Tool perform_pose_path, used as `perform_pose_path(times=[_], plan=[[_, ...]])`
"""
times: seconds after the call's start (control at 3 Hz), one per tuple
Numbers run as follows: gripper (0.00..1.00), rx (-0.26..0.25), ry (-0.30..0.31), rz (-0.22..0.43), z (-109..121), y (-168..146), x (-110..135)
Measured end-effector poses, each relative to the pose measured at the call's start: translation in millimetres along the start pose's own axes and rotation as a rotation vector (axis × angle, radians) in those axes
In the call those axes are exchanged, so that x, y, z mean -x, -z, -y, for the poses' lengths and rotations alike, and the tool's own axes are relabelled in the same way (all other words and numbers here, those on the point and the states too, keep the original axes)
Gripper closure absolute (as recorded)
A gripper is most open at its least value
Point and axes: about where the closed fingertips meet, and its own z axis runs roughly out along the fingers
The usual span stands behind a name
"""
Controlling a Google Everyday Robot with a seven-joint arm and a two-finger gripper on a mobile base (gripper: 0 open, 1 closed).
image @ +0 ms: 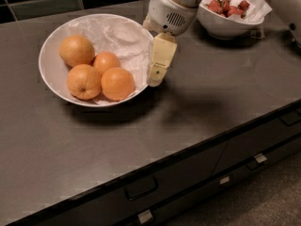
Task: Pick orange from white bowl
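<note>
The white bowl (43,65) is wide, shallow and lined with crinkled white paper, and stands at the back left of the dark counter. It holds several oranges. The deep-orange smooth orange (117,84) lies at the front right of the group. A dimpled orange (83,81) lies to its left, a paler orange (76,50) sits behind, and a small orange (106,61) lies in the middle. My gripper (157,65), cream-coloured below a white wrist, hangs over the bowl's right rim, to the right of the deep-orange fruit and apart from it.
A smaller, deeper white bowl (221,28) with red berries (228,6) stands at the back right, just behind my wrist. The dark counter (211,98) ends in a front edge with drawers and handles (141,187) below. A tiled wall runs along the back.
</note>
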Motion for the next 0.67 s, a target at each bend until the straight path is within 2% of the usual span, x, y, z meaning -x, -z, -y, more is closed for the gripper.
perform_pose_path(times=[0.67], plan=[[0.00, 0.012, 0.013, 0.009, 1.6, -8.0, 6.8]])
